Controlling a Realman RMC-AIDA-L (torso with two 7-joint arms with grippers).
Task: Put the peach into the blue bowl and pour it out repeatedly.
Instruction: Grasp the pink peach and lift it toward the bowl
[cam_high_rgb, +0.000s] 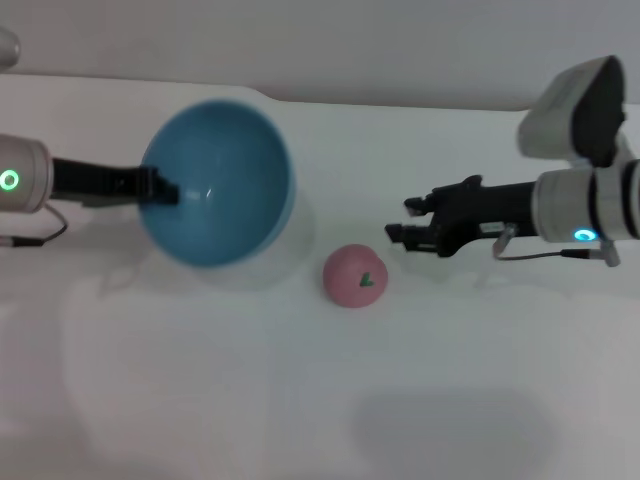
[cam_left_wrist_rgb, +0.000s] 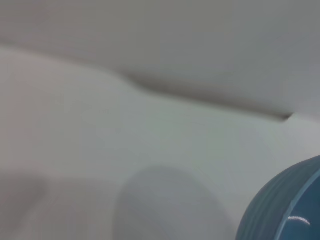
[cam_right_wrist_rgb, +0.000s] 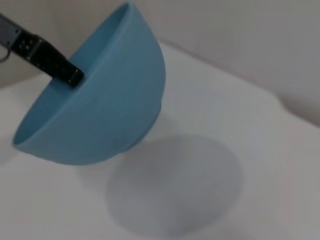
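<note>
- Head view, blue bowl (cam_high_rgb: 218, 180): it is being held off the white bench (cam_high_rgb: 300, 400), tilted so its glossy inside is facing the camera, with nothing lying in it.
- Head view, left gripper (cam_high_rgb: 160, 190): it is reaching in from the left side and clamping the bowl's near-left rim, one dark finger showing against the inside wall.
- Head view, peach (cam_high_rgb: 355, 275): it is lying on the bench just beside the bowl's lower right edge, apart from it, its green leaf mark facing up and toward the right.
- Head view, right gripper (cam_high_rgb: 400, 222): it is hovering to the right of the peach, near it but not touching, its dark fingers standing parted with a narrow gap and holding nothing.
- Left wrist view, blue bowl (cam_left_wrist_rgb: 280, 210): only a curved part of the outer wall, a strip of rim and some of the glossy inside are showing at one corner; the grey wall behind and the pale bench (cam_left_wrist_rgb: 100, 150) are filling the rest, with a soft round shadow lying on it. This arm's own fingers are not showing here.
- Right wrist view, blue bowl (cam_right_wrist_rgb: 100, 115): it is hanging clear of the bench (cam_right_wrist_rgb: 250, 125), tipped steeply with its mouth turned away to one side and its rounded underside facing the camera; a round shadow is lying on the bench beneath it.
- Right wrist view, left gripper (cam_right_wrist_rgb: 67, 74): farther off, its dark finger is pressing on the bowl's rim from the far side. The peach is not showing in this view.
</note>
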